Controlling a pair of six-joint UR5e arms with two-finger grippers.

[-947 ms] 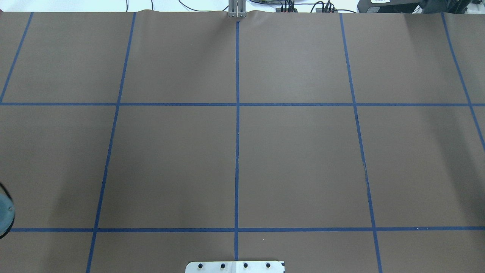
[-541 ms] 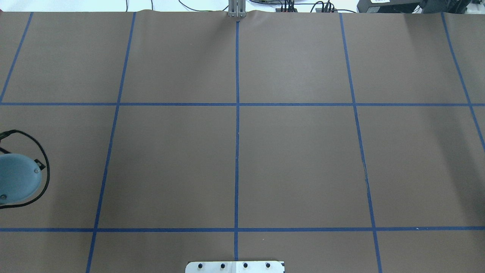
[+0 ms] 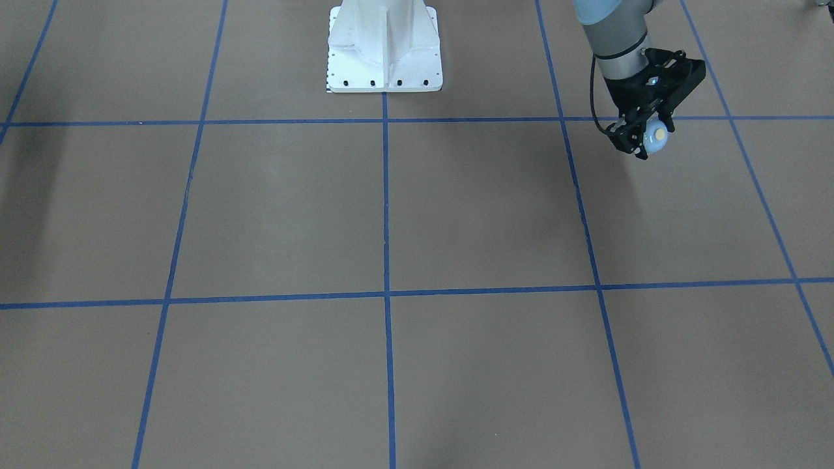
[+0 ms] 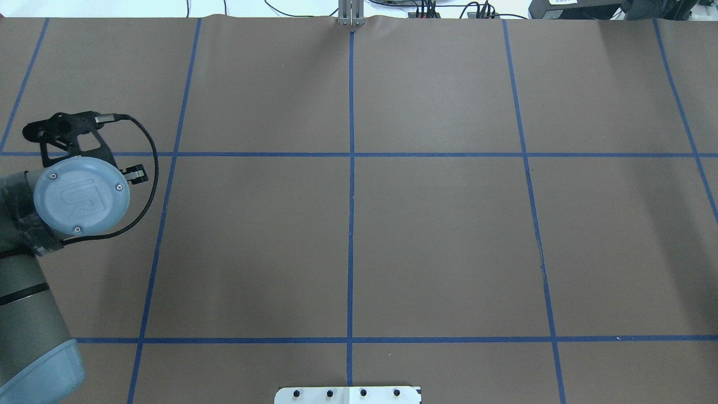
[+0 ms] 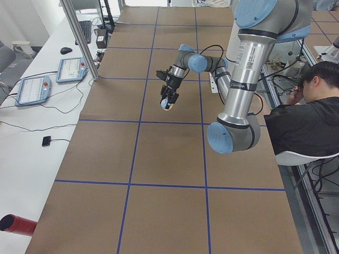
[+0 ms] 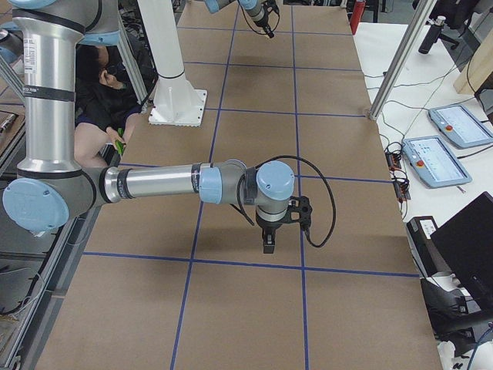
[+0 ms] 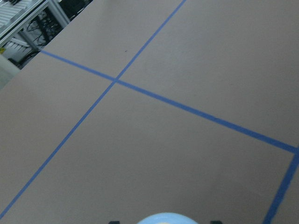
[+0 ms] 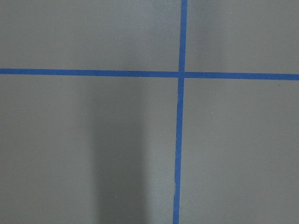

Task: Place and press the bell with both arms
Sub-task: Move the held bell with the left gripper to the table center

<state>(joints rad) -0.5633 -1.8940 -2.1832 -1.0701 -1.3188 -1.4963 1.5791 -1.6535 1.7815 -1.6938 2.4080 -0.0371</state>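
Note:
The light-blue bell (image 3: 654, 139) with its cream button is clamped in my left gripper (image 3: 645, 139), held tilted above the brown table near a blue tape line. It also shows in the exterior left view (image 5: 168, 101) and at the bottom edge of the left wrist view (image 7: 168, 218). In the overhead view the left arm's blue wrist cap (image 4: 81, 193) hides the bell. My right gripper (image 6: 267, 245) points down above the table in the exterior right view. I cannot tell whether it is open or shut. The right wrist view shows only table and tape.
The white bolted pedestal (image 3: 384, 52) stands at the table's robot side. Blue tape lines (image 4: 351, 224) divide the brown cover into squares. A seated person (image 5: 307, 111) is beside the table. A red cylinder (image 5: 16, 224) and teach pendants (image 5: 74, 69) lie on the side bench.
My left arm has swung in from the overhead view's left edge, forward and to the right. Its wrist now sits over the left column of squares.

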